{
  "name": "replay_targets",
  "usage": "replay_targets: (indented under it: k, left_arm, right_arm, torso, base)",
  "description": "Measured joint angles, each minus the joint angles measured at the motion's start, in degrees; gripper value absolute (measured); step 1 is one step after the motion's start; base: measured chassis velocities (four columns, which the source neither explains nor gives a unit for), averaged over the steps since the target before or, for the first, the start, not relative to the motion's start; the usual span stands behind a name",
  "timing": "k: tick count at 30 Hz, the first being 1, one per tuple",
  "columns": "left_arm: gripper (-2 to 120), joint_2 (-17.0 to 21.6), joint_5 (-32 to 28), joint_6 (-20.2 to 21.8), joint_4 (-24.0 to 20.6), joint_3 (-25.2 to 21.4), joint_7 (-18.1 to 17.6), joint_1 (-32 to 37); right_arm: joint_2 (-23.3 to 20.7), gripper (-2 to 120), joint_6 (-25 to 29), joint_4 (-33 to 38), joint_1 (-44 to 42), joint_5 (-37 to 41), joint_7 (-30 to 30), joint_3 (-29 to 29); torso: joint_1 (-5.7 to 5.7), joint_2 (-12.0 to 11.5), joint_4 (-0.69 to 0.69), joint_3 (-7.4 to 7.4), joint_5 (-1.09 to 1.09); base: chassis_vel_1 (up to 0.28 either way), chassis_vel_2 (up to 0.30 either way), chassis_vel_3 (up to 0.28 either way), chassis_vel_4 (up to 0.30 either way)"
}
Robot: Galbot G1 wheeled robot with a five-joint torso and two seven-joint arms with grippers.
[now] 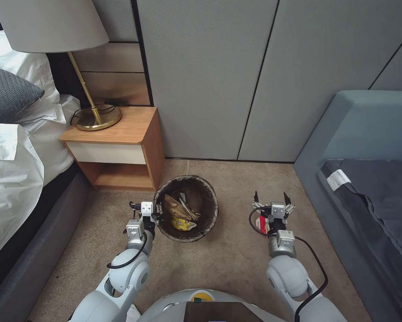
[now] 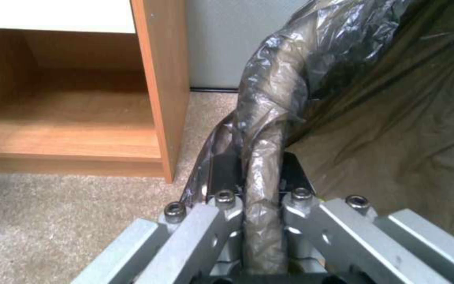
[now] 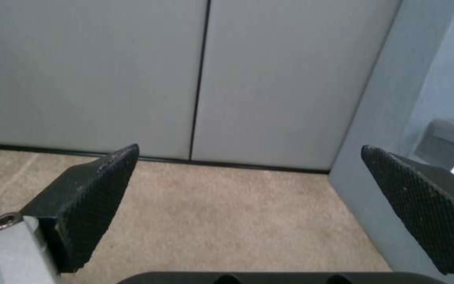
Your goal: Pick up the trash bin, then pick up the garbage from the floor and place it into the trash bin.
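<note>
My left gripper (image 1: 155, 218) jaws pinching the bag-covered rim of the round dark-lined trash bin (image 1: 208, 219), upright at frame centre on beige carpet (image 1: 236, 264), mouth upward, wrappers (image 1: 181, 212) inside, my right gripper (image 1: 271, 198) jaws spread, centre-right.

Left gripper (image 1: 155, 215) clamped on bag-lined rim of small round white plastic trash bin (image 1: 186, 208); right gripper (image 1: 272, 198), jaws spread wide, empty, well right of bin.
</note>
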Motion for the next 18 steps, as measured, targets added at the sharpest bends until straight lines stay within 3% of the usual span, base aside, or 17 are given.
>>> replay_targets:
  k: [5,11,18]
  left_arm:
    - [2,0.01,-0.03,-0.09,0.08,-0.1,0.04,0.11]
    - [2,0.29,-0.18,-0.16,0.23,-0.15,0.06,0.07]
    - [2,0.29,-0.2,-0.16,0.27,0.07,0.06,-0.04]
  right_arm:
    - [-1.39,100,-2.52,-0.22,0.37,2.6,0.35,0.27]
    - [-8.37,100,-9.12,-1.75,3.72,14.12,-0.66,0.17]
    - [-12.64,100,-12.48,-4.49,7.51,22.52,-2.1,-2.34]
  torso:
    - [0.0,0.0,0.0,0.0,0.0]
    - [0.0,0.0,-0.01,0.0,0.02]
    - [0.0,0.0,0.0,0.0,0.01]
  base:
    - [0.0,0.0,0.0,0.0]
    - [0.0,0.0,0.0,0.0]
    - [0.0,0.0,0.0,0.0]
